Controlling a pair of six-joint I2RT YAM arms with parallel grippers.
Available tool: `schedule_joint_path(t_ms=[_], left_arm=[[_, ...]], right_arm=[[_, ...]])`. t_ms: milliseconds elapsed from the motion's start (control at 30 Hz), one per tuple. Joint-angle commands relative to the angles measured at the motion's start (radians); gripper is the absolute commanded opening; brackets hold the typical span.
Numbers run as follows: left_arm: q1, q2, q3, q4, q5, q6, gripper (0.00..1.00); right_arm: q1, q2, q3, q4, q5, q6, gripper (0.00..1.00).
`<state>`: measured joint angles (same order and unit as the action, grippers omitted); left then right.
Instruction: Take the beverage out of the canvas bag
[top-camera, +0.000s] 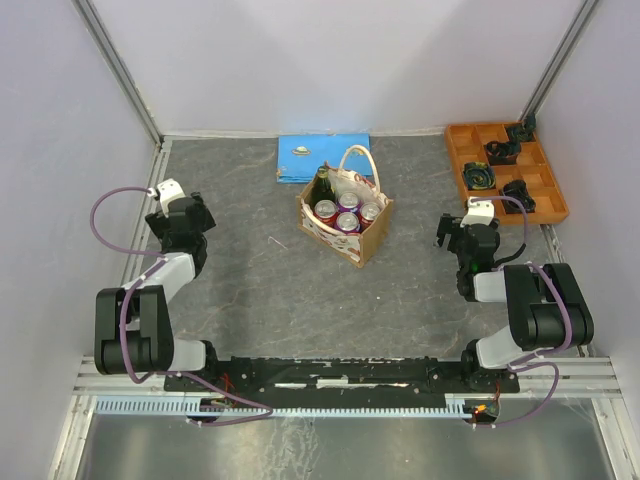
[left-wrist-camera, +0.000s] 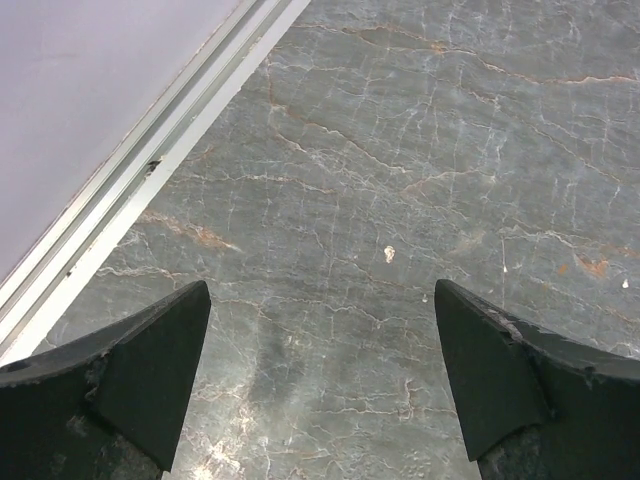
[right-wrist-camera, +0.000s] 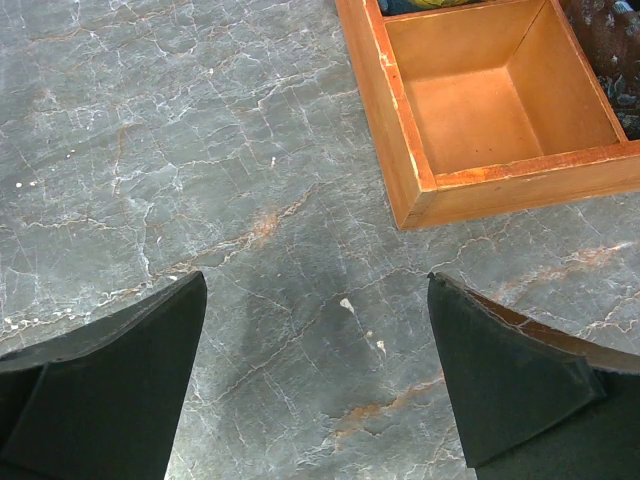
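The canvas bag stands at the table's middle back, beige with cream loop handles and a red-and-dark print. Inside it stand a dark glass bottle and four red-topped cans. My left gripper is open and empty over bare table far left of the bag; its wrist view shows spread fingers over grey stone. My right gripper is open and empty to the right of the bag; its fingers hang over bare table near the orange tray.
An orange compartment tray with dark small parts stands at the back right; its empty near compartment shows in the right wrist view. A flat blue rectangle lies behind the bag. White walls close in on the left, back and right.
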<state>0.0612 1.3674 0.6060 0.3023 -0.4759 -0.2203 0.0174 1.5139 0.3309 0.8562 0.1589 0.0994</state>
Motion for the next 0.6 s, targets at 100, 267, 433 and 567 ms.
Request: schedule_joint_path(t_ms=[100, 267, 433, 567], left_arm=[[0.001, 0.016, 0.017, 0.045, -0.051, -0.051, 0.99], [0.000, 0.028, 0.030, 0.042, -0.047, -0.039, 0.99], [0.000, 0.040, 0.039, 0.044, -0.047, -0.033, 0.99], [-0.001, 0.049, 0.044, 0.049, -0.044, -0.028, 0.99]], right_arm=[[-0.001, -0.004, 0.021, 0.034, -0.004, -0.011, 0.99], [0.000, -0.003, 0.022, 0.033, -0.004, -0.012, 0.99], [0.000, -0.003, 0.022, 0.033, -0.004, -0.012, 0.99], [-0.001, -0.004, 0.022, 0.034, -0.004, -0.010, 0.99]])
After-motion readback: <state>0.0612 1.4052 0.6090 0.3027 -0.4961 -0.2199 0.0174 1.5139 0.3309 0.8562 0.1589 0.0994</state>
